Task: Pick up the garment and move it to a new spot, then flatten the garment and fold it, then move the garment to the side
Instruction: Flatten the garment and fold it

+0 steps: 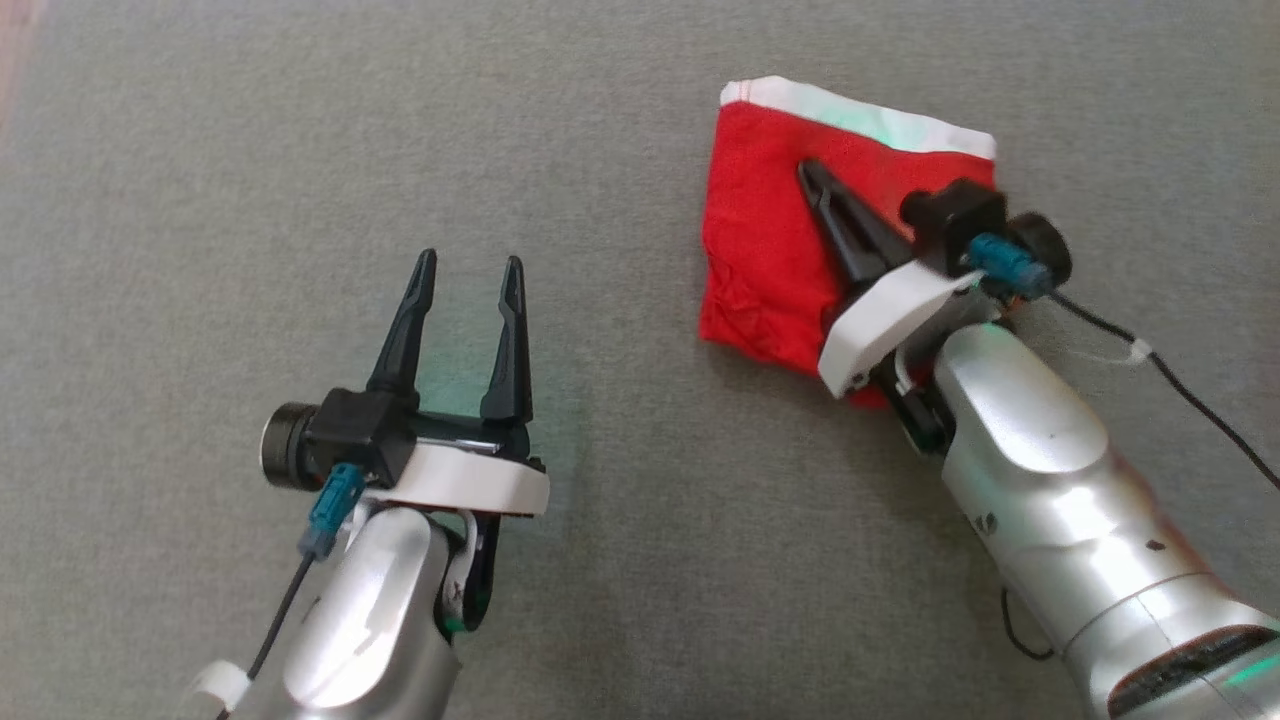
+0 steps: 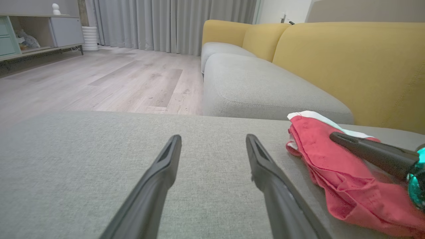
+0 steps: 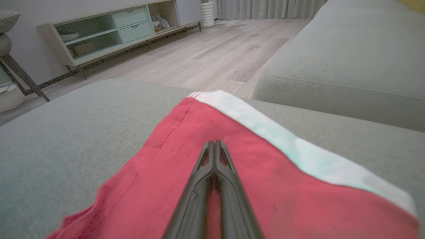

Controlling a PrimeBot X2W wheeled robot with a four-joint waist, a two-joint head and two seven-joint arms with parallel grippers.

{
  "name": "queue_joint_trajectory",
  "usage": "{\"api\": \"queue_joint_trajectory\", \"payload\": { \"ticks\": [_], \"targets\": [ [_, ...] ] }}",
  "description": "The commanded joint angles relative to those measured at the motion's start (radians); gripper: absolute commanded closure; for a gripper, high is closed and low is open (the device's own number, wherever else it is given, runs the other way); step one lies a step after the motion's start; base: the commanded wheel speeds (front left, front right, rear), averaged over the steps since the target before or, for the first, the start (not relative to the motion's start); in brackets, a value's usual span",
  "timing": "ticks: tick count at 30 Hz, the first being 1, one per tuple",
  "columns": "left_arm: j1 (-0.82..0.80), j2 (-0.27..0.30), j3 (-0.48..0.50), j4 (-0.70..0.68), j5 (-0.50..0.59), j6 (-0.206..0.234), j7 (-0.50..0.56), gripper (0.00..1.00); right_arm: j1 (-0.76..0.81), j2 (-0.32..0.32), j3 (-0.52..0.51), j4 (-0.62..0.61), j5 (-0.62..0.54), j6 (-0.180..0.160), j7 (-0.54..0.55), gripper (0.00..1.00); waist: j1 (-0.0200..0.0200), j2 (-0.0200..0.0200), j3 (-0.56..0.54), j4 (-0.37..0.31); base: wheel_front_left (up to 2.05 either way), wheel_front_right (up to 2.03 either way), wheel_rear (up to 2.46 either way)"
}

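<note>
At the left of the head view, the left gripper (image 1: 470, 260) hung over a bare part of the grey cushion (image 1: 640, 520). Its two dark fingers stood well apart with nothing between them. The left wrist view showed the same: the left gripper (image 2: 213, 137) had only grey fabric between its spread fingers, which pointed toward the cushion's far edge. Beyond that edge, from left to right, were a low cabinet (image 2: 36, 33), grey curtains (image 2: 166, 23), a pale wood floor (image 2: 109, 79), and a second grey seat (image 2: 265, 89) with a yellow backrest (image 2: 348, 66).

To the right, well apart from the left gripper, the garment (image 1: 760, 250) lay on the same cushion. It was a folded red piece, roughly square, with a white band (image 1: 900, 125) along its far side and some wrinkles at its near left corner. In the left wrist view the garment (image 2: 332, 166) sat in low, loose layers near the cushion's far edge, close to the yellow backrest.

The right gripper (image 1: 808, 170) reached in from the lower right, its fingers pressed together and laid across the top of the red cloth. The tips rested near the middle of the garment, short of the white band. In the right wrist view the right gripper (image 3: 214, 143) was closed tip to tip over the garment (image 3: 159, 186), and the white band (image 3: 298, 152) ran across just beyond it. I could not tell whether any cloth was pinched between the fingers.
</note>
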Motion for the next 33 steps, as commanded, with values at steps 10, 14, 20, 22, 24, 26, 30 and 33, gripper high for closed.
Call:
{"api": "queue_joint_trajectory", "payload": {
  "ticks": [10,14,20,22,24,26,30,33],
  "targets": [
    [-0.013,0.008,0.027,-0.032,-0.018,0.013,-0.008,0.0,-0.017,0.022,0.176,0.105,0.079,-0.001,0.049,1.0,0.0,0.0,0.007,0.027,0.0,0.0,0.0],
    [-0.008,0.008,0.039,-0.029,-0.014,0.015,-0.008,0.0,-0.017,0.022,0.189,0.108,0.11,-0.001,0.02,1.0,0.0,0.0,-0.015,0.006,0.0,0.0,0.0],
    [0.003,0.008,0.061,-0.027,-0.001,0.011,-0.008,0.0,-0.007,0.022,0.114,0.072,0.127,-0.001,-0.009,1.0,0.0,0.0,-0.055,-0.032,0.0,0.0,0.0],
    [0.01,0.008,0.073,-0.027,0.005,0.009,-0.008,0.0,0.008,0.022,0.051,0.015,0.105,-0.001,-0.01,1.0,0.0,0.0,-0.072,-0.051,0.0,0.0,0.0],
    [0.021,0.008,0.089,-0.029,0.012,0.005,-0.008,0.0,0.071,0.021,-0.068,-0.082,0.046,-0.001,-0.011,1.0,0.0,0.0,-0.096,-0.08,0.0,0.0,0.0],
    [0.028,0.008,0.098,-0.028,0.017,0.002,-0.008,0.0,0.129,0.02,-0.143,-0.149,0.004,-0.001,-0.011,1.0,0.0,0.0,-0.112,-0.099,0.0,0.0,0.0],
    [0.046,0.008,0.113,-0.025,0.023,-0.004,-0.008,0.0,0.257,0.019,-0.271,-0.28,-0.065,-0.001,-0.011,1.0,0.0,0.0,-0.144,-0.132,0.0,0.0,0.0],
    [0.06,0.008,0.118,-0.024,0.025,-0.008,-0.008,0.0,0.358,0.02,-0.338,-0.397,-0.101,-0.001,-0.011,1.0,0.0,0.0,-0.163,-0.151,0.0,0.0,0.0]
  ]
}}
